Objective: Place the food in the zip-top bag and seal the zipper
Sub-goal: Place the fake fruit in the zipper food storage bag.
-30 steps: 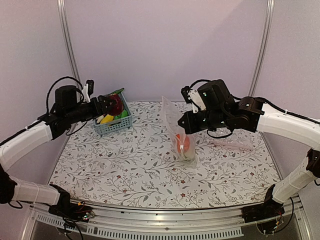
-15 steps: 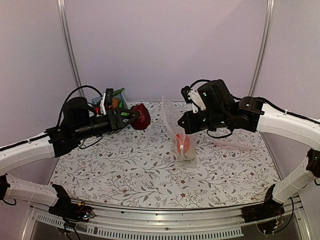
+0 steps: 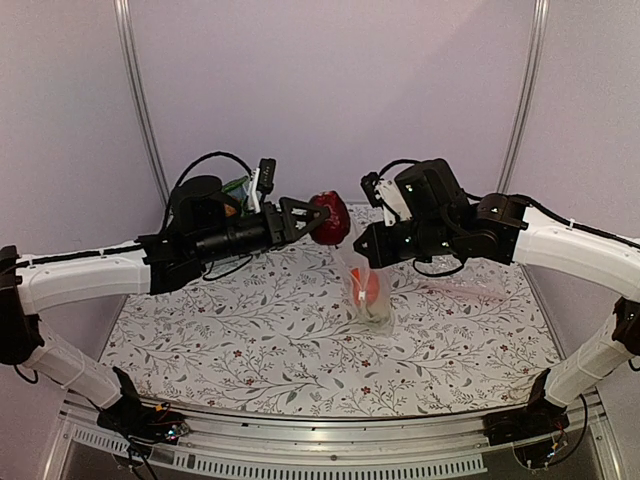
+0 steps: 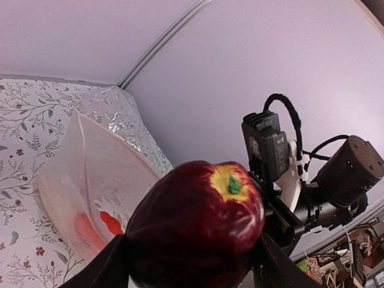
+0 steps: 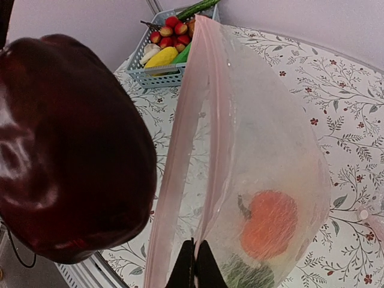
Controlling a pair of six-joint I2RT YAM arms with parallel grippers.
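My left gripper [image 3: 322, 222] is shut on the dark maroon round piece [image 3: 331, 217], holding it in the air just left of the zip-top bag's mouth; it fills the left wrist view [image 4: 198, 231] and shows at the left of the right wrist view [image 5: 66, 150]. My right gripper [image 5: 195, 267] is shut on the zip-top bag's [image 5: 264, 150] mouth edge and holds the bag [image 3: 360, 270] upright and open. The pinkish zipper [image 5: 180, 168] runs along the mouth. An orange piece [image 5: 268, 224] and something green lie inside the bag. The cream-white vegetable [image 5: 150, 52] lies in the basket.
The blue basket [image 5: 157, 77] stands at the back left with small red fruits [image 5: 171, 30], a yellow piece and a green cucumber [image 5: 198, 8]. A second clear bag [image 3: 465, 288] lies flat under my right arm. The booth's wall and poles stand close behind.
My left arm has carried the maroon piece from above the basket rightward across the table to the bag's mouth. My right arm and the bag have not moved.
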